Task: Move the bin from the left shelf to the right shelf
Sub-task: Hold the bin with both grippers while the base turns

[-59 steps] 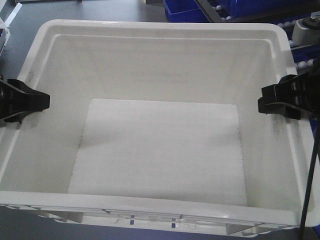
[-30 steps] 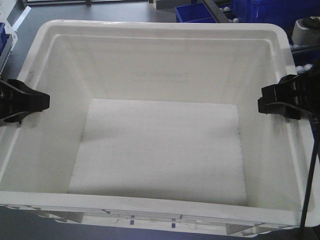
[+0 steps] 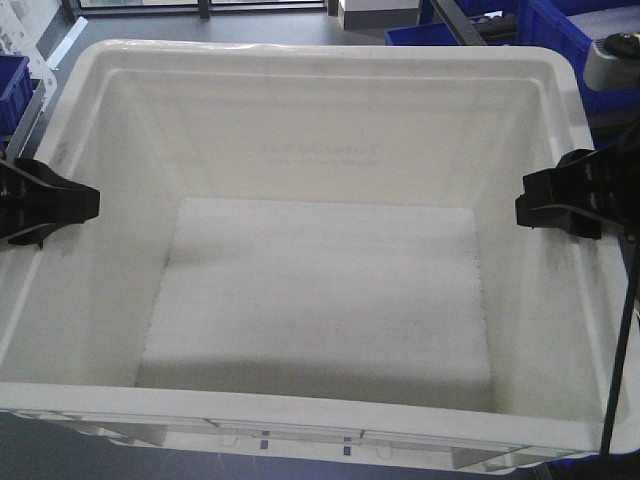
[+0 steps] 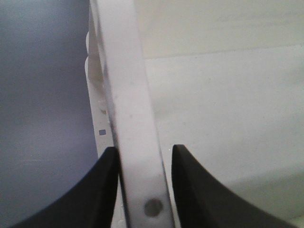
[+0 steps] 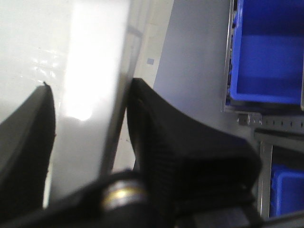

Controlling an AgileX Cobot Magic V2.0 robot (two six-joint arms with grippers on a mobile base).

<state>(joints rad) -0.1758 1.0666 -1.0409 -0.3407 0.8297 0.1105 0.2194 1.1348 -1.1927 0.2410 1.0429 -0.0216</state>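
The white bin point(image 3: 320, 55) fills the front view, empty, with pale foam on its floor. My left gripper point(image 3: 60, 203) is shut on the bin's left rim at mid-length. My right gripper point(image 3: 545, 205) is shut on the right rim opposite it. In the left wrist view the rim point(image 4: 133, 118) runs between the two black fingers of the left gripper point(image 4: 142, 154). In the right wrist view the right gripper point(image 5: 90, 90) has one finger on each side of the bright rim point(image 5: 92, 71).
Dark blue bins point(image 3: 560, 25) stand beyond the bin's far right corner, and another blue bin point(image 3: 12, 80) shows at the far left. A metal shelf frame point(image 5: 229, 57) holding blue bins point(image 5: 268, 52) lies to the right over grey floor point(image 5: 190, 61).
The background beyond the far rim has slid right: the blue bins moved toward the top right corner and a blue bin appeared at left. The bin and both grippers hold the same place in view.
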